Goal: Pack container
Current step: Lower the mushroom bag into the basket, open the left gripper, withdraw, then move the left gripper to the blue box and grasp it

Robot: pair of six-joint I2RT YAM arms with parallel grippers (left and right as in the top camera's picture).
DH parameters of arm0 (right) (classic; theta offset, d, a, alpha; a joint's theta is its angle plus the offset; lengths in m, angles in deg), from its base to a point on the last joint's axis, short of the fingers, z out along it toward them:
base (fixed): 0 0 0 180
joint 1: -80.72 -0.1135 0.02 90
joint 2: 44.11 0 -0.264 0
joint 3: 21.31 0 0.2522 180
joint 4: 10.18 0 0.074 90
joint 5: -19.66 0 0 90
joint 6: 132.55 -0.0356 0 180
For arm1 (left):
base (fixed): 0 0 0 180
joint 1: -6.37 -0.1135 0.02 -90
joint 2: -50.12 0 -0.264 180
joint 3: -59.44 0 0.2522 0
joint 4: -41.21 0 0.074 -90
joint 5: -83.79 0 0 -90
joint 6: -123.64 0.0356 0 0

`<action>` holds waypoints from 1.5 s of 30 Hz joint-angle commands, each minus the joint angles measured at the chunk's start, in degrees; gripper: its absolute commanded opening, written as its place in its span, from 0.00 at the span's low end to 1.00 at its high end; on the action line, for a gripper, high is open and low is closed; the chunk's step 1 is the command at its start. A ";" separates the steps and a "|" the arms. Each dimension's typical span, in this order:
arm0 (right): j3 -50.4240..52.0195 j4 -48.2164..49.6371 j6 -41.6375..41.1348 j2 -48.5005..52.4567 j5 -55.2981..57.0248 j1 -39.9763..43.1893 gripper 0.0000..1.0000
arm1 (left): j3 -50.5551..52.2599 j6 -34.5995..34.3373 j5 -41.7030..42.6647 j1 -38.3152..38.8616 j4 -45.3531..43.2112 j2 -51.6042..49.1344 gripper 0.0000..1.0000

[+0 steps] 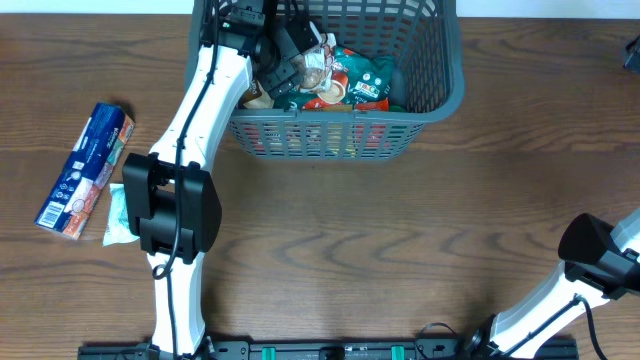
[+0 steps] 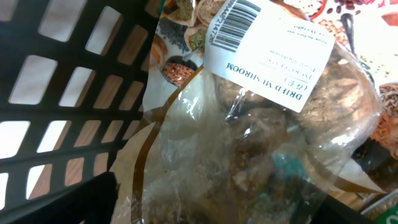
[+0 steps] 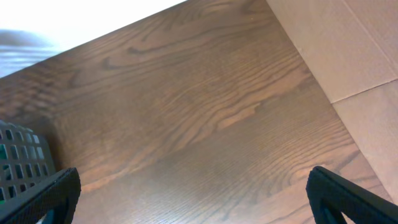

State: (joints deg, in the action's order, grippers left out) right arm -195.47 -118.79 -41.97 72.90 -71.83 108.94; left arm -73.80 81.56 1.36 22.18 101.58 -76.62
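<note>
The dark grey slotted container [image 1: 430, 105] stands at the back centre of the table, with several food packets inside, among them a green one [image 1: 365, 80]. My left gripper [image 1: 285, 62] reaches into its left side. In the left wrist view, the fingers [image 2: 224, 211] are spread wide on either side of a clear bag of dried mushrooms [image 2: 267, 143] with a white barcode label; the container's lattice wall [image 2: 68, 74] is on the left. My right gripper [image 3: 193, 199] is open and empty over bare table at the right.
A blue snack packet [image 1: 85, 170] lies at the table's left, with a pale packet [image 1: 118, 215] beside it, partly under my left arm. A corner of the container [image 3: 18, 158] shows in the right wrist view. A black object [image 1: 632, 50] sits at the far right edge.
</note>
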 commanded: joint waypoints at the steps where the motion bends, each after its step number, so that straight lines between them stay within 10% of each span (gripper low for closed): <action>1: 0.13 -0.26 -0.94 0.31 -0.48 0.35 0.99 | -0.44 -0.44 0.76 -0.13 0.79 3.72 0.89; 13: 0.13 -0.35 -0.94 0.31 -0.50 0.35 0.99 | -0.44 -0.92 -3.67 -0.15 0.52 24.46 0.99; 21: 0.13 -0.28 -0.72 0.31 -2.58 0.31 0.99 | -0.44 -22.84 -25.55 -8.33 3.69 34.91 0.99; 31: 0.13 0.11 -0.74 0.31 -3.76 0.28 0.99 | 0.48 -23.69 -10.19 -36.52 24.70 34.01 0.99; 45: 0.13 0.92 -0.76 0.31 -3.87 0.28 0.99 | 12.52 -23.52 -9.29 -45.59 16.09 17.99 0.99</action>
State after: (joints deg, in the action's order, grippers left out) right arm -195.47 -118.07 -41.97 72.90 -75.09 108.99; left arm -63.46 57.65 -8.95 -23.57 119.55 -56.97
